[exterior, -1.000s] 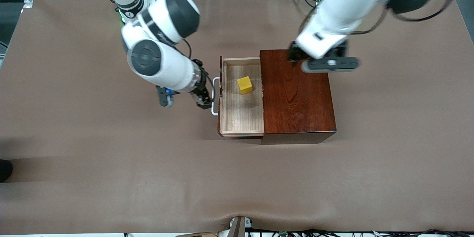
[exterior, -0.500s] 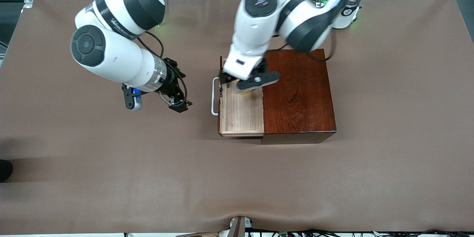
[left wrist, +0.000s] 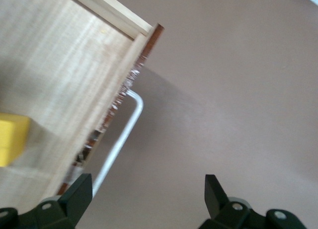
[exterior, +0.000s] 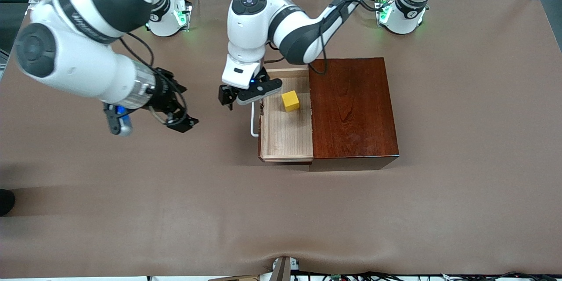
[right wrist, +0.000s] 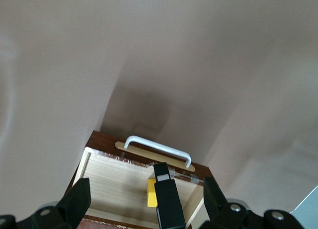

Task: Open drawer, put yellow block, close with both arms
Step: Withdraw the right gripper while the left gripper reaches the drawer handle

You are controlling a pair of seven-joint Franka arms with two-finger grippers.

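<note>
The block (exterior: 290,100) lies in the open drawer (exterior: 286,136), at 3 o'clock of the left gripper (exterior: 229,97); right gripper (exterior: 175,118) over table (exterior: 131,193); both fingers released.

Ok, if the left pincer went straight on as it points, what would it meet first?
Probably the bare table in front of the drawer; the open left pincer points down there. One finger might clip the white handle, depth is unclear.
</note>
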